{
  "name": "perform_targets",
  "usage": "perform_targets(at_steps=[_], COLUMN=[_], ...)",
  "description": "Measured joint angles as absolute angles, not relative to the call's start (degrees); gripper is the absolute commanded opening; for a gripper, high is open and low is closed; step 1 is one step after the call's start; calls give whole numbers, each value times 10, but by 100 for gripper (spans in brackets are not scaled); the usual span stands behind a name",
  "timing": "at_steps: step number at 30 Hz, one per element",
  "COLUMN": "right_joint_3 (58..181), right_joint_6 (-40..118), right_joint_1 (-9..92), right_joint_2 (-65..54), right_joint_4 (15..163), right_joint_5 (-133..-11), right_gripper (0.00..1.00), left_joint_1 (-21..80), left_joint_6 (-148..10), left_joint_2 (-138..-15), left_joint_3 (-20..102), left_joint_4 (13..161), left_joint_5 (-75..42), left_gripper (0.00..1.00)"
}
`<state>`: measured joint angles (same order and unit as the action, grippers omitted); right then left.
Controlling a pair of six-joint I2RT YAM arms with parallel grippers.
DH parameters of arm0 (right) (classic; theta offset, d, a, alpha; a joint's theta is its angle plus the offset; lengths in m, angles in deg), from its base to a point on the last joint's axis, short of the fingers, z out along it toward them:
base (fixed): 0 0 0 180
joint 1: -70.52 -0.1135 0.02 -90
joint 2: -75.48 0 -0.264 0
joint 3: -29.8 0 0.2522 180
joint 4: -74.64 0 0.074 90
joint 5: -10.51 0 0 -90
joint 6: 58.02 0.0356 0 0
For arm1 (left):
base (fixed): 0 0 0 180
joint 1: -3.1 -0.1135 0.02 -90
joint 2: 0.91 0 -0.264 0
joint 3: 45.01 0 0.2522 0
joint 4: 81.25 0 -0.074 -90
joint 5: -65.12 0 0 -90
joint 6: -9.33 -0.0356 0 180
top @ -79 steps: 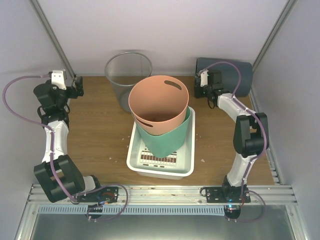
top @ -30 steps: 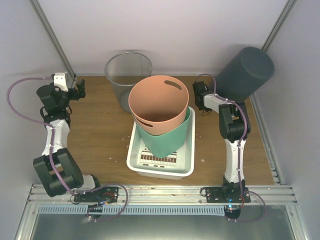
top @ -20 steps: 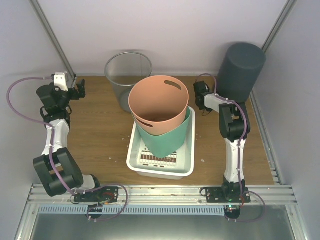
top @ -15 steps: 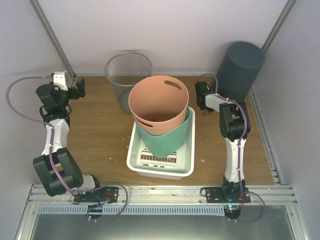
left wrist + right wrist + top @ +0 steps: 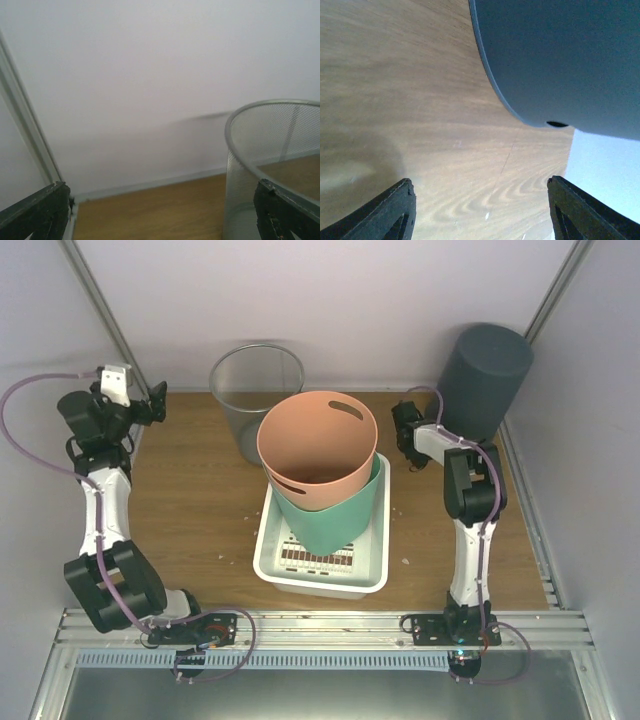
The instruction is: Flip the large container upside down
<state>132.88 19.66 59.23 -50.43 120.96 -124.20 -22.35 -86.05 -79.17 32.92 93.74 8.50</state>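
Overhead, from left to right: the left gripper (image 5: 152, 408) hangs at the far left corner of the table (image 5: 200, 500), jaws spread wide and empty. Next come a wire bin (image 5: 257, 390), then an orange bucket (image 5: 318, 445) nested in a green bucket (image 5: 335, 515) on a white tray (image 5: 320, 582). The right gripper (image 5: 406, 430) follows, also spread wide with nothing held. Last, the dark container (image 5: 485, 370) stands in the far right corner. It lies just beside the right gripper, to its right and slightly beyond, with its long axis upright. The right arm is much the nearer; the left is well apart, across the table. The overhead view alone shows the flat closed end facing up, so the container is judged to be inverted already. The right wrist view alone shows the rim low against the wood, with a handle slot (image 5: 556, 123) near it. The left wrist view shows only the wire bin and the wall.
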Motion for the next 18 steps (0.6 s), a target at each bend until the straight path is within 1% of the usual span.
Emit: perform_targets(at_steps=[3, 6, 9, 12, 15, 18], right_joint_3=[1326, 1328, 1346, 1372, 1394, 1420], right_joint_6=[233, 272, 317, 353, 379, 406], right_joint_1=[592, 592, 594, 601, 621, 662], right_joint_2=[-466, -404, -320, -250, -194, -166], right_joint_4=[1249, 1277, 1290, 1290, 1280, 1277], right_joint_5=[-1198, -1161, -1112, -1051, -950, -806], right_gripper=[72, 72, 71, 71, 71, 69], left_joint_1=[-223, -224, -224, -223, -210, -164], left_joint_6=[-891, -921, -958, -1000, -1075, -1159], left_joint_2=[-789, -782, -773, -761, -741, -713], left_joint_3=[379, 436, 501, 554, 573, 554], left_joint_4=[910, 874, 829, 775, 703, 621], left_joint_5=[112, 154, 227, 325, 404, 427], left_gripper=[99, 99, 99, 99, 99, 99])
